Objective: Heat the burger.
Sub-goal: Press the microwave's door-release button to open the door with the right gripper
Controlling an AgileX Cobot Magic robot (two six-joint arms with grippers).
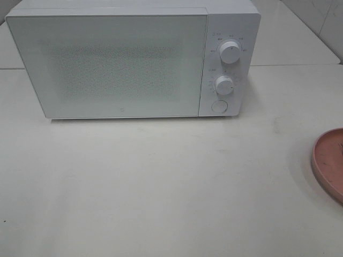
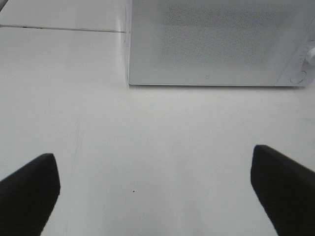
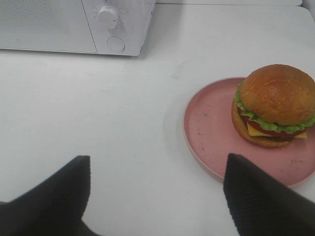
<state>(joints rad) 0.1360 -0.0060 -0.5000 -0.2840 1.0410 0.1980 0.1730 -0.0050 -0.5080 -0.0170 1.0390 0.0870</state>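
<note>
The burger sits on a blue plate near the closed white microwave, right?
Not quite. The plate is pink, not blue; the right wrist view shows it. The burger does sit on it, near the closed white microwave.

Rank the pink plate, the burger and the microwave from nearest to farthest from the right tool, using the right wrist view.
1. Pink plate: just ahead of the right tool.
2. Burger: on the plate, past its near rim.
3. Microwave: at the table's back.
</note>
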